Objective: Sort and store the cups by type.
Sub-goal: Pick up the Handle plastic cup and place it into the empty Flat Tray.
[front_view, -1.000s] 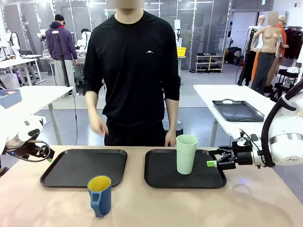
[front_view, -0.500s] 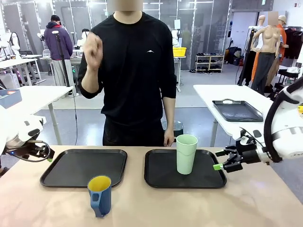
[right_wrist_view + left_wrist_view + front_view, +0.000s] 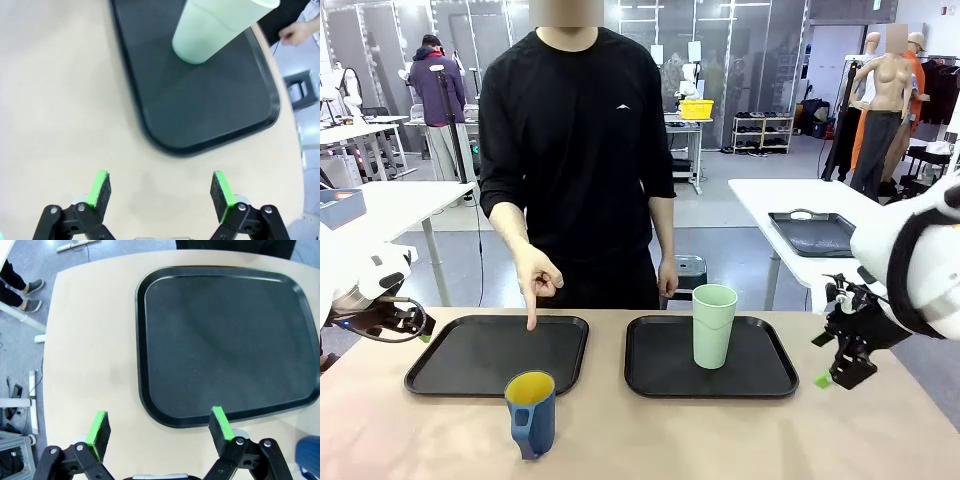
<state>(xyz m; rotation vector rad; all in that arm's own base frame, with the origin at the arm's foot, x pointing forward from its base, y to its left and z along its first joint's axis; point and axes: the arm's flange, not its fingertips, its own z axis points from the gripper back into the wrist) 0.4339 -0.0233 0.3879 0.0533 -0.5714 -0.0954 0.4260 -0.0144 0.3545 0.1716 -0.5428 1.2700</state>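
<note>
Since a moment ago the person's hand has dropped from chest height and now points one finger down at the far rim of the left tray; can't tell if it actually touches. Also the right gripper has swung away from the cup and tipped downward.

Left to right then: the left gripper hangs off the left end of the light wooden table, jaws spread wide, nothing in them, green pads just short of the near edge of the black rectangular plastic left tray. On the bare table just in front of that tray sits the dark blue handled mug with a yellow inside, upright, handle facing the robot. Next over is a matching black right tray, and the tall pale mint-green plastic tumbler stands upright on it, right of its middle. Past that tray's right edge, the right gripper points down at bare tabletop, fingers apart, holding nothing.
</note>
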